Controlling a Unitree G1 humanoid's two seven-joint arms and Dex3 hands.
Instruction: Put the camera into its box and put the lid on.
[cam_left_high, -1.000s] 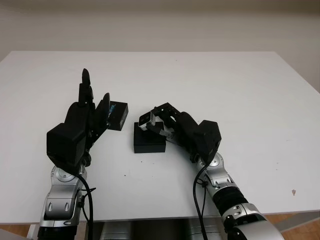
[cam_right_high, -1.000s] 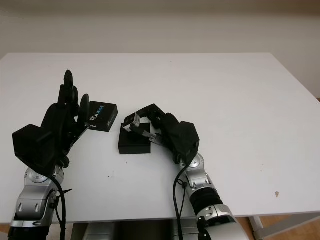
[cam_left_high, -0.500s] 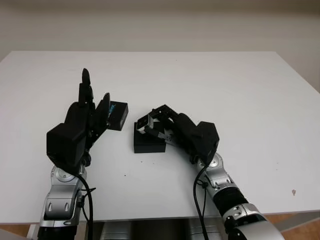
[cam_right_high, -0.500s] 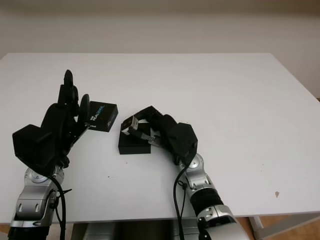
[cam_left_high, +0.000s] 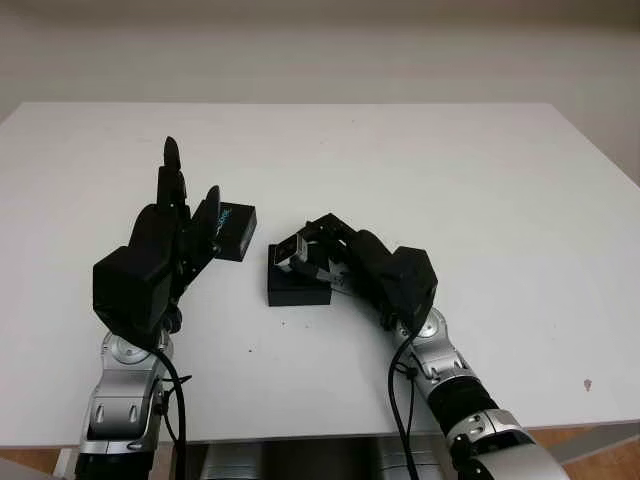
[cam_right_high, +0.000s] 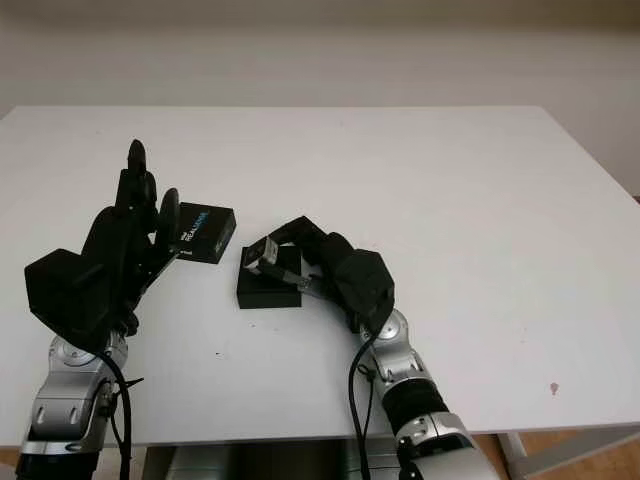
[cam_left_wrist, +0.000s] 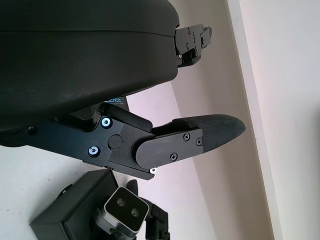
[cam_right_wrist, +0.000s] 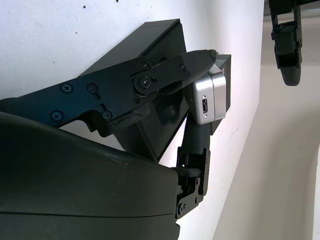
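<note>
Camera (cam_left_high: 291, 249), a small block with a brushed silver metal shell and a dark front face, is gripped by the right hand (cam_left_high: 330, 250) between black jointed fingers (cam_right_wrist: 165, 70). It is held over the open box (cam_left_high: 297, 284), at the box's far edge, tilted rather than level. In the right wrist view a small port is seen on one silver end face, and that end is turned back toward the palm; the long axis of the camera runs roughly across the fingers. In the left wrist view the dark face with two round lenses is seen turned toward the left hand (cam_left_high: 178, 225).

The box is a matt black square tray with low straight walls and sharp corners, set flat on the tabletop (cam_left_high: 450, 180) directly beneath the right fingers. Whether the camera touches its rim cannot be told.

The lid (cam_left_high: 233, 231), a flat black rectangle with pale blue lettering on top, lies on the tabletop just right of the left hand's fingers and close beside the box, apart from it. The left hand is raised above the tabletop, open, holding nothing; its shell is smooth black plastic with screw heads visible at the finger joints.

The tabletop is plain white and smooth, marked by a few small dark specks near the right forearm.
</note>
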